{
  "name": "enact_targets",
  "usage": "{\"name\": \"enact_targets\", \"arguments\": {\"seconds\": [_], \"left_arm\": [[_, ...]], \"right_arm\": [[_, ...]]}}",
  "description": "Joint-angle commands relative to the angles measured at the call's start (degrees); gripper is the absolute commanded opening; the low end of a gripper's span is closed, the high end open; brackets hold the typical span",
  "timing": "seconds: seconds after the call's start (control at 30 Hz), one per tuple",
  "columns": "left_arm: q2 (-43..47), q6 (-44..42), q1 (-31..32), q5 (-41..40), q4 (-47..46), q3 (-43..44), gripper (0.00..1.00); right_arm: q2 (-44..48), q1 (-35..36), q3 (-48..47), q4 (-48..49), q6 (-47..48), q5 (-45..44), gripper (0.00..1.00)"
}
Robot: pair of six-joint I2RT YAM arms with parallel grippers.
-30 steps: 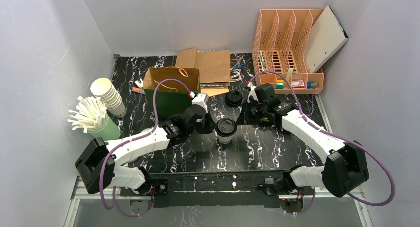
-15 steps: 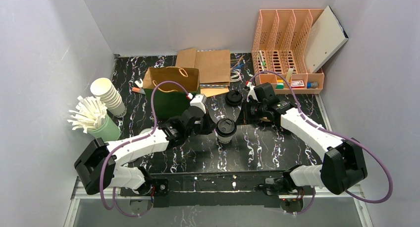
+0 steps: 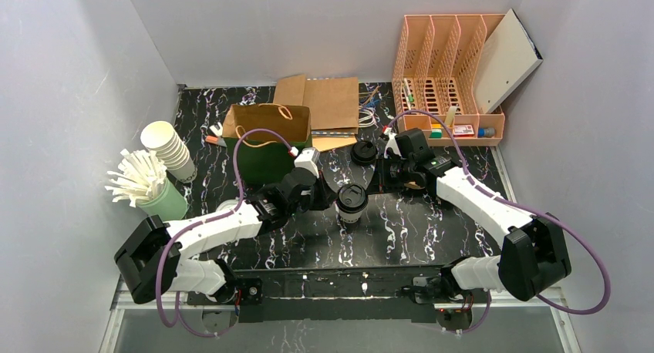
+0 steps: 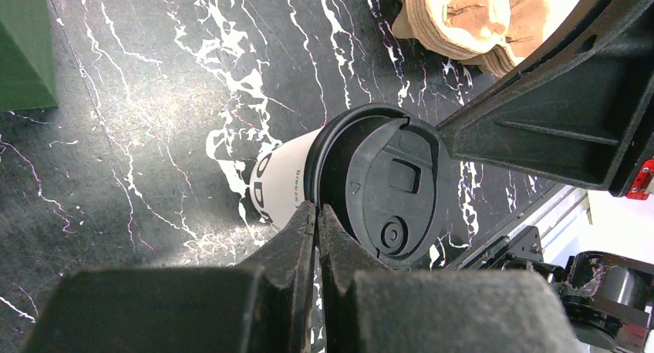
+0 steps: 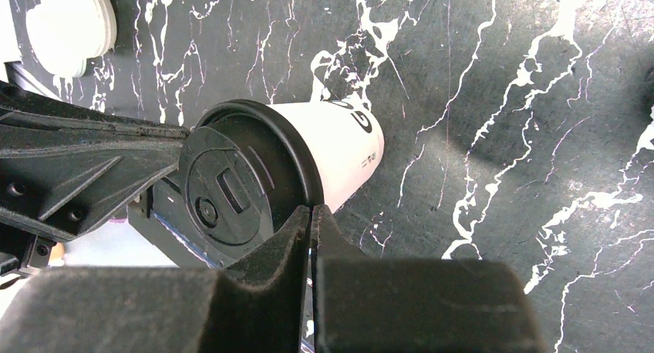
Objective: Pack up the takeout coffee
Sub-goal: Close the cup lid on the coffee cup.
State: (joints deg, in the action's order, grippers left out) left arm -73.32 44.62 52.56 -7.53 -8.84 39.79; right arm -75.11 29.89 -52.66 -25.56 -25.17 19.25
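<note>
Left gripper (image 4: 316, 214) is closed, its fingertips pressed together against the rim of the black lid (image 4: 382, 187) on the coffee cup (image 3: 352, 203). Right gripper (image 5: 311, 214) meets the same rim from the other side, its jaws closed to a hairline; whether they pinch the rim cannot be told. The cup stands upright on the marbled table (image 3: 401, 230), apart from the open green bag (image 3: 266, 159) behind it.

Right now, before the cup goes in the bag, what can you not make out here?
Cup contents: every view, the black lid covers them.
Cup's full print: both wrist views, it wraps out of sight.
Green bag bottom: top view, its own walls hide it.
Small items in the orange rack: top view, too small.
</note>
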Motion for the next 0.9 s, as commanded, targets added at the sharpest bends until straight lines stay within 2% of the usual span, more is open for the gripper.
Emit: {"name": "enact_targets", "arguments": {"seconds": [0.0,0.27,0.57,0.73,0.87], "left_arm": [[-2.91,-1.3,0.79,2.47,9.79,-3.45,0.0],[-2.37,-2.35,0.79,0.79,11.0,-3.06,0.02],[0.01,-7.28,0.82,-2.66,21.38,10.59,0.18],[-0.09,-7.55,0.79,-1.81,22.17,12.88,0.23],[1.16,-6.58,0.79,0.08,21.39,12.17,0.25]], "right_arm": [[-3.19,0.89,1.23,-3.41,1.75,-1.87,0.13],[-2.77,0.9,0.25,-3.52,1.88,-2.13,0.13],[-1.73,0.89,-2.94,-4.65,1.7,-2.65,0.13],[-1.12,0.92,-4.09,-4.92,1.83,-3.27,0.14],[0.04,0.89,-5.27,-5.56,2.22,-4.42,0.18]]}}
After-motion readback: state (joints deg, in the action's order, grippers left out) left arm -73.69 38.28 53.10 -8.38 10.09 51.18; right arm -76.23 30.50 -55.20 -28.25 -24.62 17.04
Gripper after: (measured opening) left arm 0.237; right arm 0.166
